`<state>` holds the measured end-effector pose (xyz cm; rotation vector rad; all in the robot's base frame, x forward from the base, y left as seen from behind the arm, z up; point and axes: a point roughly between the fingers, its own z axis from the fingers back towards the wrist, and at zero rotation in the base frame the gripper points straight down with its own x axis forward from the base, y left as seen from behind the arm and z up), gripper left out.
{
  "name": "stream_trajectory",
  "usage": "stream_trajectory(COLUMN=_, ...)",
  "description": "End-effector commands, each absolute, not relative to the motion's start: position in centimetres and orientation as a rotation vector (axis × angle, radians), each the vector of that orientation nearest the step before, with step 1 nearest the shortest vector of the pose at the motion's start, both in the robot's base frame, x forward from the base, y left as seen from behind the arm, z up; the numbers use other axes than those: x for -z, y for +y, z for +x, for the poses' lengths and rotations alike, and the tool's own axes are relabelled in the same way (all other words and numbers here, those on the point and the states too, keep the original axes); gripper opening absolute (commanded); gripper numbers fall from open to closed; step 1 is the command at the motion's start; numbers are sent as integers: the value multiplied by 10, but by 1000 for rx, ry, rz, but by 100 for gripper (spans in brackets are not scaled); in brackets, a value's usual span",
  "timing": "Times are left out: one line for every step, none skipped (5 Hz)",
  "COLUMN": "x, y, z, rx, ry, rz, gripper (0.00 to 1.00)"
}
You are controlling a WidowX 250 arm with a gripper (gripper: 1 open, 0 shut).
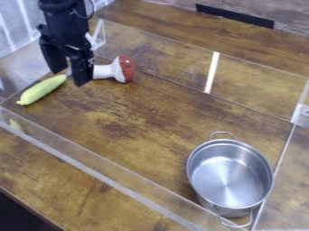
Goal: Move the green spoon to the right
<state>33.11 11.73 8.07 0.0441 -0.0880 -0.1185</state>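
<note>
The green spoon (40, 89) lies on the wooden table at the far left, its thick yellow-green handle pointing down-left; its metal end does not show. My black gripper (68, 70) hangs just above and to the right of the spoon, pointing down, its two fingers (82, 70) spread apart with nothing between them. It is open and does not touch the spoon.
A toy mushroom (115, 69) with a red cap lies right of the gripper. A steel pot (229, 175) stands at the front right. Clear acrylic walls (215, 71) fence the wooden work area.
</note>
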Motion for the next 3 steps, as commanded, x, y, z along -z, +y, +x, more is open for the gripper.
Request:
stream_trajectory(x=-86, y=129, z=340, rx=119, ry=-153, rz=64, gripper=100)
stream_trajectory(x=-82, y=134, z=347, rx=140, ry=-169, rz=66, gripper=100)
stream_trajectory(x=-80, y=138, z=354, rx=150, ry=-184, rz=71, gripper=100)
